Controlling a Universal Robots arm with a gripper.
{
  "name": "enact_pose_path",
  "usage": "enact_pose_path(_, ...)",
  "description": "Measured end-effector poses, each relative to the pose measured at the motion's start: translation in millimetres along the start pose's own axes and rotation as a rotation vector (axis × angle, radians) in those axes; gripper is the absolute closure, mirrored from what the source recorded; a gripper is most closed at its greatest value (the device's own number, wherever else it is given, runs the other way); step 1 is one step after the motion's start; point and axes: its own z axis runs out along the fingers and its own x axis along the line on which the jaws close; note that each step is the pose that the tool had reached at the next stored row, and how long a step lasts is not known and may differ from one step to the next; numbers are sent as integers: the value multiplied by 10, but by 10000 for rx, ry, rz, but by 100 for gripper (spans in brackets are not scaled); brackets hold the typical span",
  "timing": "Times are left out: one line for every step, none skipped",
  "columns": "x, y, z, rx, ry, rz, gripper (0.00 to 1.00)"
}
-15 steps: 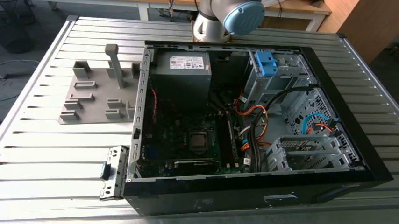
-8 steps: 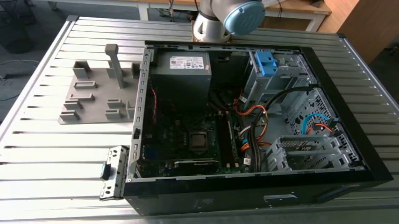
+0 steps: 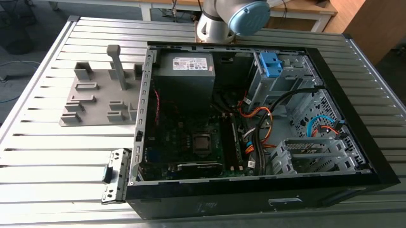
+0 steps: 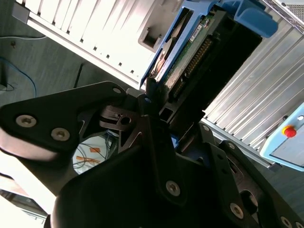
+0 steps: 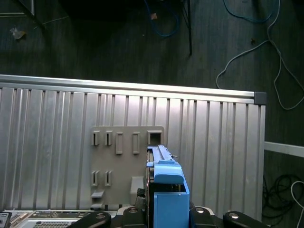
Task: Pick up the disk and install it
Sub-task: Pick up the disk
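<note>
A: Second wrist view had the black metal gripper (image 4: 166,114) clamped narrow on the flat rectangular disk (image 4: 204,52), blue plastic carrier frame round it, green circuit board showing. Holding it, I'd say.

B: Where was the disk?

A: Edge-on over the grey slotted plastic holder plate (image 5: 126,161), apart from it, in the first wrist view.

B: Step?

A: Looked like the carry. My call was to keep the squeeze on the frame, keep the disk upright and clear of the holder plate's tall post (image 3: 114,66), and not swing near the open black computer case (image 3: 254,202) just beside the holder plate.

B: Anything hidden?

A: Pad contact sat behind the gripper's body, so I couldn't confirm it. The label faced away, and the gripped end was cut off in the first wrist view.
</note>
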Motion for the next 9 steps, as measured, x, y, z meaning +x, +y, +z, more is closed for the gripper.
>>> enact_pose_path(9, 1, 0, 0, 1, 0, 64)
enact_pose_path(16, 1, -1, 0, 1, 0, 64)
enact_pose_path(24, 1, -1, 0, 3, 0, 64)
enact_pose_path(29, 1, -2, 0, 4, 0, 64)
enact_pose_path(34, 1, -2, 0, 6, 0, 64)
enact_pose_path(39, 1, -2, 0, 9, 0, 64)
enact_pose_path(44, 2, -3, 0, 11, 0, 64)
enact_pose_path(50, 2, -3, -1, 13, 0, 64)
enact_pose_path(57, 2, -3, 0, 14, 1, 64)
